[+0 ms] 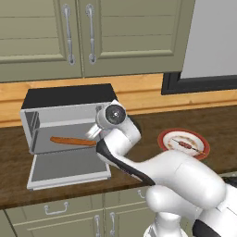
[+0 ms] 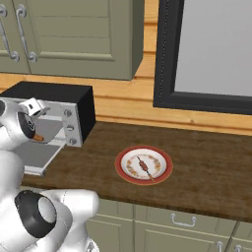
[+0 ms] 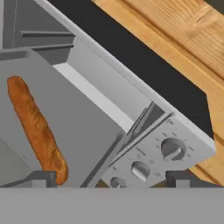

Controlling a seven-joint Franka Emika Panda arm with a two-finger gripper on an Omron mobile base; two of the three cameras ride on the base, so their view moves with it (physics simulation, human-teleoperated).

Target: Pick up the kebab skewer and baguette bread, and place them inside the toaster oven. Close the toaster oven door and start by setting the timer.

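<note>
Long slim orange-brown baguette bread (image 3: 37,129) with tapered ends, lying inside the open toaster oven (image 1: 46,113), toaster oven door (image 1: 69,169) folded down flat. Thin dark kebab skewer (image 2: 145,166) with reddish-brown chunks, resting on the red-rimmed plate (image 2: 123,172) well apart. Gripper (image 3: 111,179) at the oven mouth, fingers spread wide, empty.
</note>
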